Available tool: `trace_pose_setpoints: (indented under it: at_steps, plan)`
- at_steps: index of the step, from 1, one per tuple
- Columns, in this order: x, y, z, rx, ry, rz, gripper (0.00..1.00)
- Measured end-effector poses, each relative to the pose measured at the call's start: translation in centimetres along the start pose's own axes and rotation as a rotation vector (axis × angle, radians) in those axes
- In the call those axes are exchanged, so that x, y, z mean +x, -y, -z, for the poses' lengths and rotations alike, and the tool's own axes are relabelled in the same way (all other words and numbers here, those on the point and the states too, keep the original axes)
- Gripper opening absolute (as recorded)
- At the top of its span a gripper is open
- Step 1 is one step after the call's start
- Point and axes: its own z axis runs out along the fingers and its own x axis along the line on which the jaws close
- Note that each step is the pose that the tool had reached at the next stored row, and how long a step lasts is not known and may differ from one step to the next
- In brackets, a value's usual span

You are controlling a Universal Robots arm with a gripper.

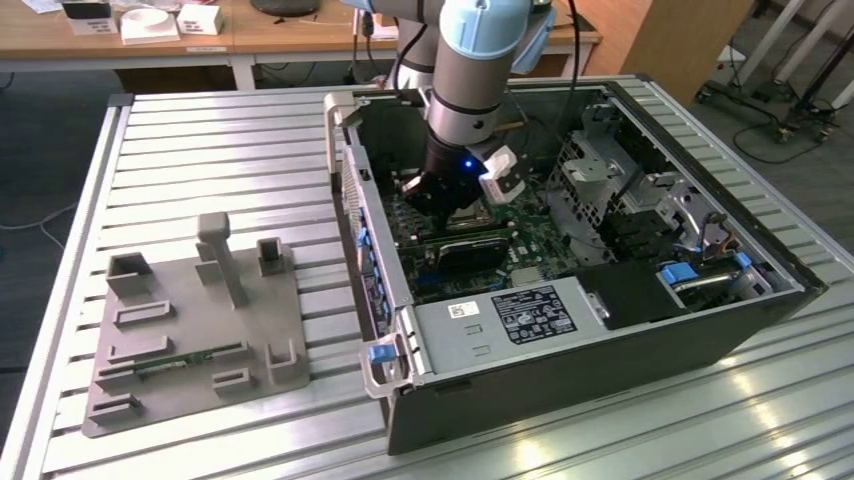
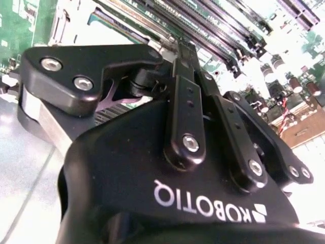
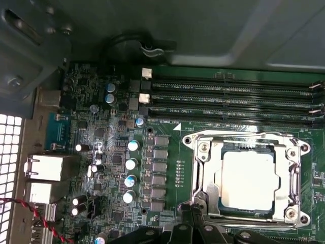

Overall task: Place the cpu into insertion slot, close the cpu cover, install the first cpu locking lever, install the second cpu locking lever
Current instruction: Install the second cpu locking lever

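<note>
The cpu (image 3: pixel 249 180), a pale silver square, lies flat in its socket on the green motherboard. The cpu cover (image 3: pixel 238 140), a silvery frame, lies down around it with the chip showing through its window. Thin metal lever rods run along the frame's edges; I cannot tell whether they are latched. My gripper (image 3: pixel 189 226) is at the socket's near edge, just beside the cover, its black fingers drawn together and shut with nothing between them. From behind, in the second wrist view, my gripper (image 2: pixel 179 51) is over the memory slots. In the exterior view my gripper (image 1: pixel 447 200) reaches down into the open computer case (image 1: pixel 601 330).
Long memory slots (image 3: pixel 228 96) run beside the socket, and capacitors (image 3: pixel 131 162) stand on its other side. A grey box with a white label (image 1: pixel 514 315) fills the case's near end. A grey fixture plate (image 1: pixel 200 330) lies on the slatted metal table (image 1: pixel 214 150) at the exterior view's left.
</note>
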Motion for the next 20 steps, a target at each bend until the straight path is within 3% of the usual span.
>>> trace_pose_setpoints:
  at_steps: [5, 10, 15, 17, 20]
  plan:
    - [0.01, 0.00, -0.06, 0.0017, -0.0025, 0.000, 0.10]
    - [-0.01, -0.09, 0.86, 0.0015, -0.0024, 0.000, 0.10]
    - [-0.01, -0.10, 0.94, 0.0010, -0.0023, 0.000, 0.10]
    - [0.00, -0.10, 0.94, -0.0018, -0.0024, 0.000, 0.10]
    - [-0.01, -0.10, 0.79, -0.0133, -0.0016, 0.000, 0.10]
